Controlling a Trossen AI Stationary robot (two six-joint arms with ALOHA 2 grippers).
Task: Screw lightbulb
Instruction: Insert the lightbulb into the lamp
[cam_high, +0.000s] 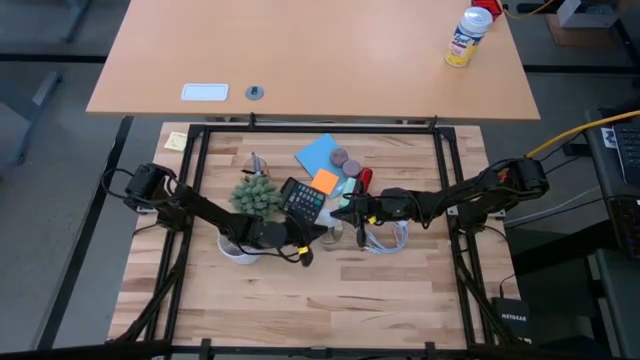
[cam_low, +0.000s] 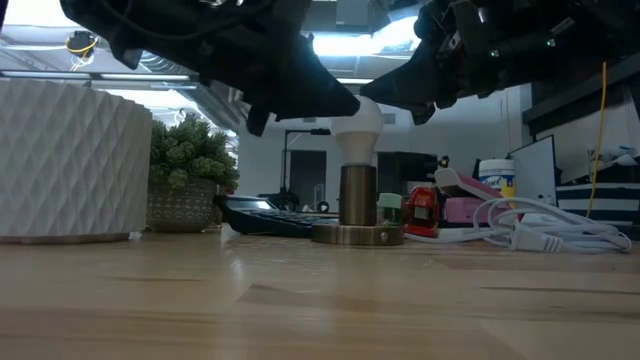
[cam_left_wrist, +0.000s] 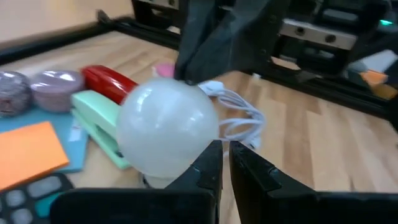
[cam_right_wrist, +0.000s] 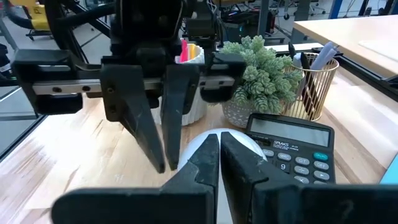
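The lightbulb (cam_low: 358, 125), small, white and rounded, stands upright with its screw end in a brass socket (cam_low: 357, 195) on a round brass base (cam_low: 357, 235). It also shows in the left wrist view (cam_left_wrist: 165, 127). My left gripper (cam_low: 335, 100) is shut and comes down at the bulb from the table's left. My right gripper (cam_low: 385, 98) is shut and comes down from the table's right. In the high view both grippers (cam_high: 322, 238) (cam_high: 346, 212) meet near the table's middle. My left gripper lies with the outer side of one shut finger (cam_left_wrist: 208, 163) against the bulb's rounded side (cam_left_wrist: 200, 142). It slants down from the table's left. The bulb stays upright in the socket. My right gripper has its shut fingertips (cam_left_wrist: 198, 59) at the bulb's upper side (cam_left_wrist: 186, 87), opposite my left gripper. It slants down from the table's right. I cannot tell for sure that they touch.
A white ribbed pot (cam_low: 70, 160) and a small potted plant (cam_low: 190, 165) stand to the left. A black calculator (cam_high: 303, 198) lies behind the socket, and a coiled white cable (cam_low: 530, 228) to its right. A red stapler (cam_left_wrist: 109, 84), mint stapler (cam_left_wrist: 99, 121) and papers lie beyond.
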